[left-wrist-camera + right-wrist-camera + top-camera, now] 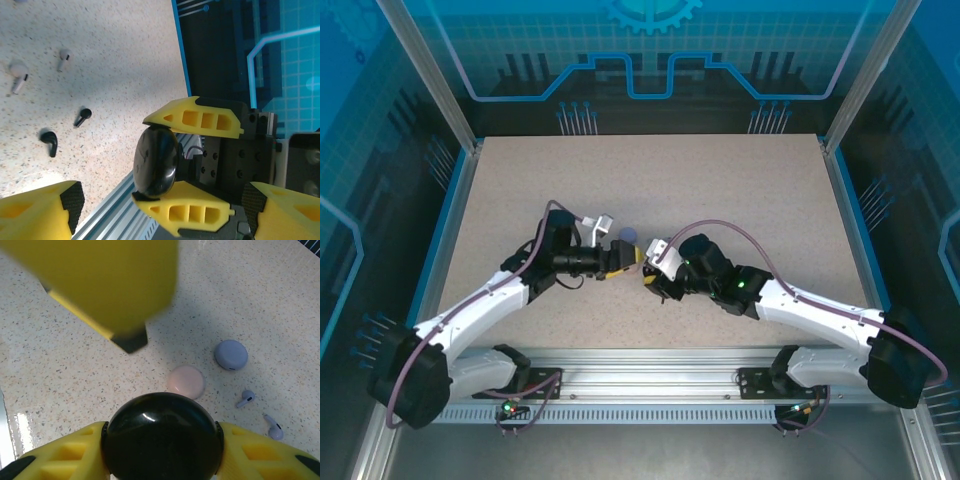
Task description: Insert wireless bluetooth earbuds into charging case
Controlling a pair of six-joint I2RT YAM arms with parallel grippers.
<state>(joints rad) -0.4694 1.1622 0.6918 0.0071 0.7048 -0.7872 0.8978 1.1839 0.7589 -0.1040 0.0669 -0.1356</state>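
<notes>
My right gripper (162, 440) is shut on a round black charging case (162, 435), gripping it by the rim. In the left wrist view the same black case (155, 162) stands on edge between the right arm's yellow fingers (200, 117). My left gripper (160, 212) is open, its fingers spread wide on either side of the case and not touching it. Two black earbuds (82, 116) (50, 141) and two pale earbuds (19, 75) (63, 59) lie on the table. Two lilac earbuds (245, 398) (274, 427) lie beyond the case. Both grippers (618, 262) (648, 275) meet at the table's middle.
A closed pink case (186, 381) and a closed lilac case (231, 354) lie on the speckled table (720, 190). An aluminium rail (650, 375) runs along the near edge. Blue-lit walls enclose the table.
</notes>
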